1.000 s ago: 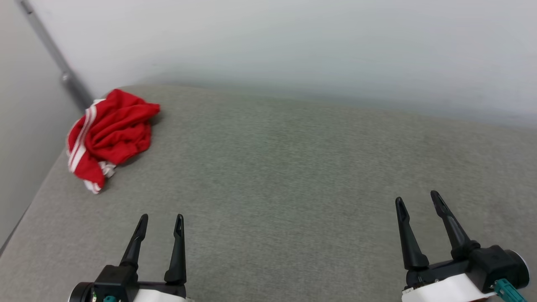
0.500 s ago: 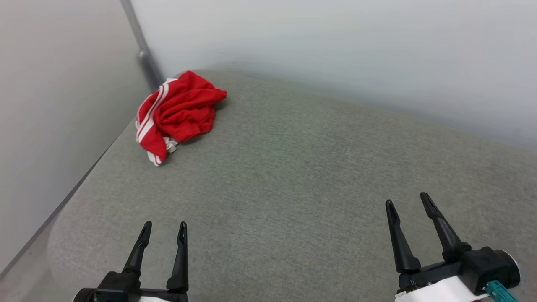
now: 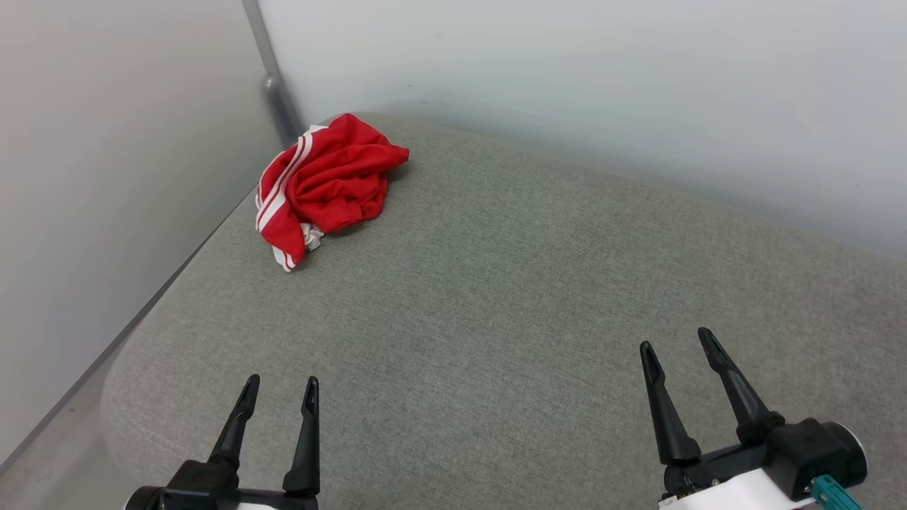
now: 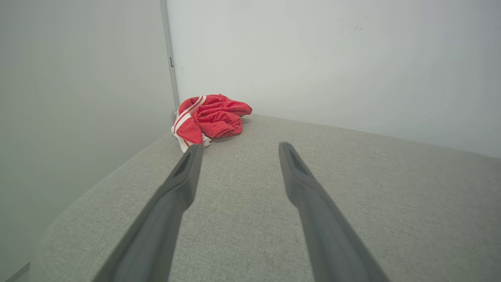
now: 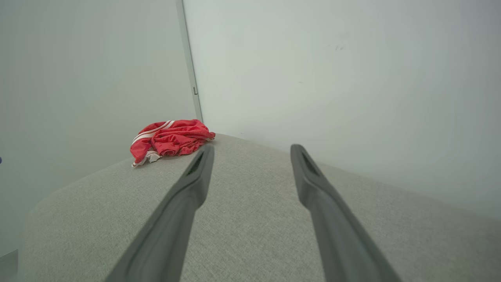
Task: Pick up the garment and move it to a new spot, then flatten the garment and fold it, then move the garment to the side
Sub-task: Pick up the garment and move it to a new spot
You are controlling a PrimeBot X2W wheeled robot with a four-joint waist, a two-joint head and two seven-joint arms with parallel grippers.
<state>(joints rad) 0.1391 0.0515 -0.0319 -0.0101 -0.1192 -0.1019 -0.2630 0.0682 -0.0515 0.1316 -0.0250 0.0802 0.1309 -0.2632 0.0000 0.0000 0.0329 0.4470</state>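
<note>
Step in hand: the first, the pick-up, and not yet begun. Nothing is gripped.

Left gripper: jaws wide apart, empty, over bare upholstery. Right gripper: jaws likewise spread, empty.

The garment lies well ahead of the left jaws, roughly in line with them. From the right jaws it is far ahead and well off to their left. It is apart from both and sits close to the far corner, near a grey metal post between two pale walls.

Garment: red, thin, soft, crumpled into a low rounded heap with deep folds. White stripes run along one edge and a bit of white trim pokes out underneath. No lettering is visible.

Surface: grey woven fabric, padded-looking, with a rounded edge.

Next move, as I judge it: a long forward reach, most likely by the left arm, with the jaws brought down over a raised fold. The pinch should catch cloth only, not the upholstery. The heap will likely unfurl and hang loose once lifted.
</note>
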